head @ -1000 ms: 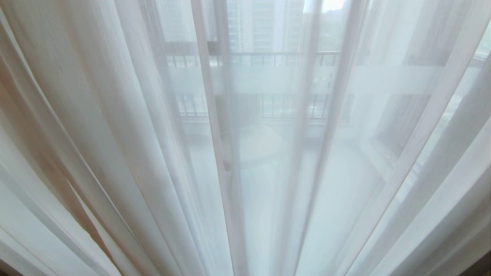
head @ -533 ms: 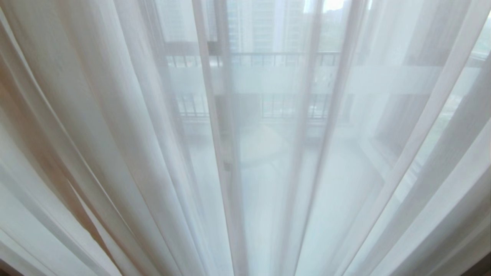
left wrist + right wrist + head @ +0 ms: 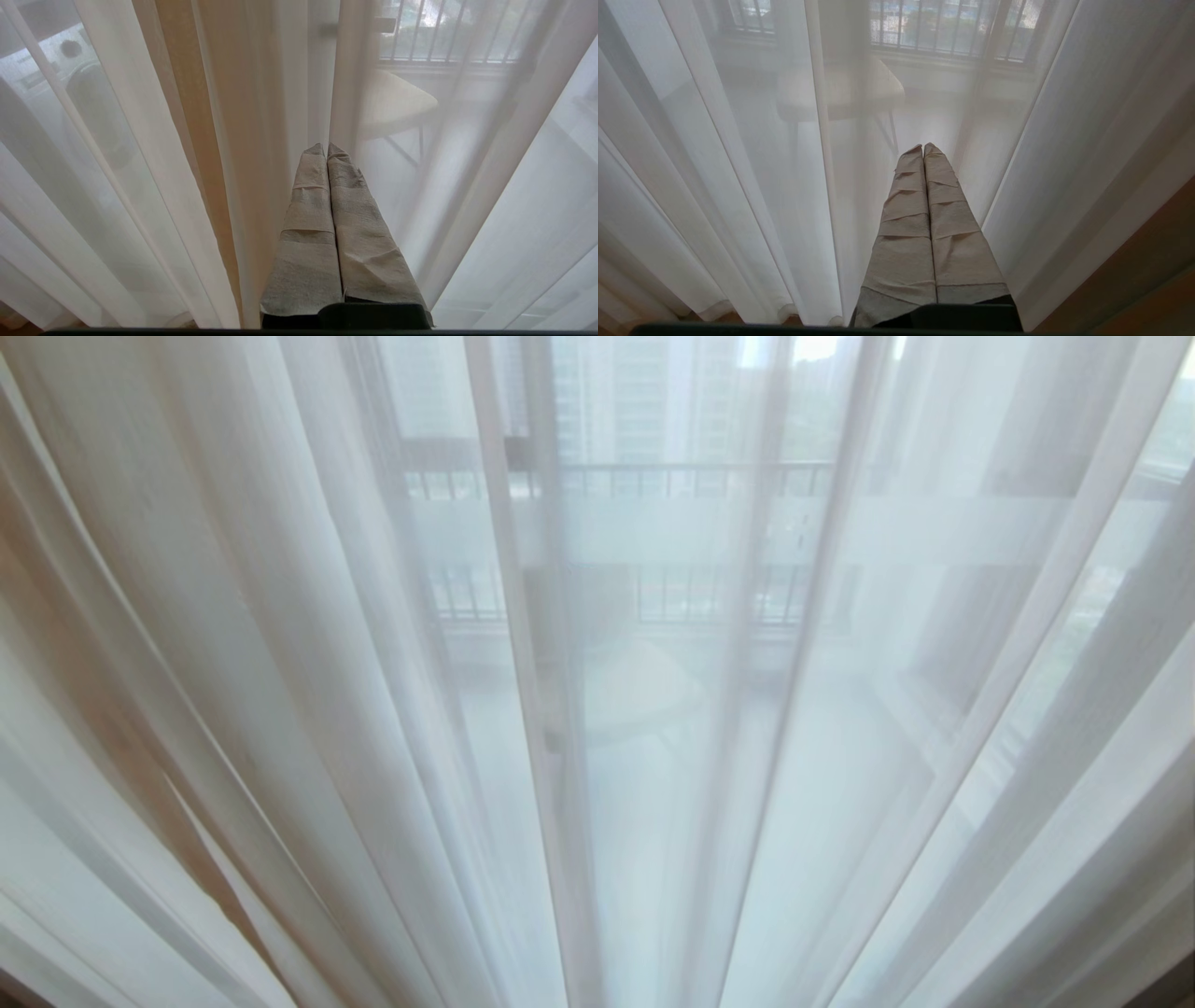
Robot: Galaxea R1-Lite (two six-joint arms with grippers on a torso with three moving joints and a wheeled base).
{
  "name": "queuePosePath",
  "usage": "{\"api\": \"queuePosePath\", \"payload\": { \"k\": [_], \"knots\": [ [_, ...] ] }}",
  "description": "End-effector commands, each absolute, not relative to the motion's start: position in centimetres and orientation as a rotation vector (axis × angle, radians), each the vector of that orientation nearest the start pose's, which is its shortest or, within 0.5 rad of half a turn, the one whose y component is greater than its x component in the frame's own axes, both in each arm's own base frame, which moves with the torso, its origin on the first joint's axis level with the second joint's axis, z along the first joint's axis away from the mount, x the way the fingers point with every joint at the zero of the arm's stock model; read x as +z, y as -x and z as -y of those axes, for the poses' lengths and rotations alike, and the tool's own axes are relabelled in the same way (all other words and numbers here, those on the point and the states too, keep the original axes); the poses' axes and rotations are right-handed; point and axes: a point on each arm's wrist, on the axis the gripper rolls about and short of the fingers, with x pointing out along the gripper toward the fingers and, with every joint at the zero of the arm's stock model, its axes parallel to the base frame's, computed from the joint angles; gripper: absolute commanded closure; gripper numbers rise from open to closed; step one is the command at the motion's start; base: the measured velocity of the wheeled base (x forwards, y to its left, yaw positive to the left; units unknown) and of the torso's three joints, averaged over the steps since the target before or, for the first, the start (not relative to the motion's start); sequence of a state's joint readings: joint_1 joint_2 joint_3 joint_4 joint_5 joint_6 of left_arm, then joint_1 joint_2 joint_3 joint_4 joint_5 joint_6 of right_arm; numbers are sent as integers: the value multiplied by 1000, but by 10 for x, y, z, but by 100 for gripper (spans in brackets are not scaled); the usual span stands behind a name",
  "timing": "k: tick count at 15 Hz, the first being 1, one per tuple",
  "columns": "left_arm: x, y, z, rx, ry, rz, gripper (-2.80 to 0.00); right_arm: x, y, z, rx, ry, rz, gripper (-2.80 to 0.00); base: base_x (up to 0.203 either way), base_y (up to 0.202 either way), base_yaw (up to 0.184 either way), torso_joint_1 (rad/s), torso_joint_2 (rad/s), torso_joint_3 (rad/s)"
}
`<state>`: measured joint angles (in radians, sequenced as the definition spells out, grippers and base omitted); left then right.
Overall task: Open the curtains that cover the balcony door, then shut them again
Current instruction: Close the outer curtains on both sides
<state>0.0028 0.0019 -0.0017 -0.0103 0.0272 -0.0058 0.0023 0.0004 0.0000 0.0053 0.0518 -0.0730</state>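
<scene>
Two layers of cloth are hanging in front of me: the sheer white curtains point(image 3: 280, 644) are filling the whole head view, and a band of the thicker cream-beige layer point(image 3: 187, 93) is showing among the folds in my left wrist view. Behind them the balcony door point(image 3: 653, 527) is showing only faintly, its frosted band and dark frame blurred through the fabric, with a railing point(image 3: 709, 476) and a pale round table point(image 3: 639, 686) out beyond the glass. So the drapes are drawn fully across, and I judge the opening step is not yet begun.

I am holding both arms low and forward, neither one appearing in my head view. My left gripper point(image 3: 326, 148) is pressed closed with nothing between its padded fingers, its tips pointing at a deep fold just beside the beige band. My right gripper point(image 3: 923, 147) is likewise clenched on nothing, aiming at the sheer where a long pleat is falling toward the wooden floor point(image 3: 1148, 261). I cannot tell whether either tip is touching the cloth.

Keeping the fingers together is probably letting me approach the folds without snagging loose fabric. To part the drapes I am likely needing to spread one pair of fingers and pinch a fold near a hanging edge.
</scene>
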Motion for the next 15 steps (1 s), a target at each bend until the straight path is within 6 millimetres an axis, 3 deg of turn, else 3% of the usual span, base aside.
{"api": "queuePosePath", "payload": {
  "k": [1, 15],
  "knots": [
    [77, 23, -1, 31, 6, 11, 0, 75, 23, -1, 54, 73, -3, 0, 0, 0, 0, 0, 0, 0],
    [77, 23, -1, 31, 9, 11, 0, 75, 23, -1, 54, 73, -3, 0, 0, 5, -1, 0, 0, 1]
  ]
}}
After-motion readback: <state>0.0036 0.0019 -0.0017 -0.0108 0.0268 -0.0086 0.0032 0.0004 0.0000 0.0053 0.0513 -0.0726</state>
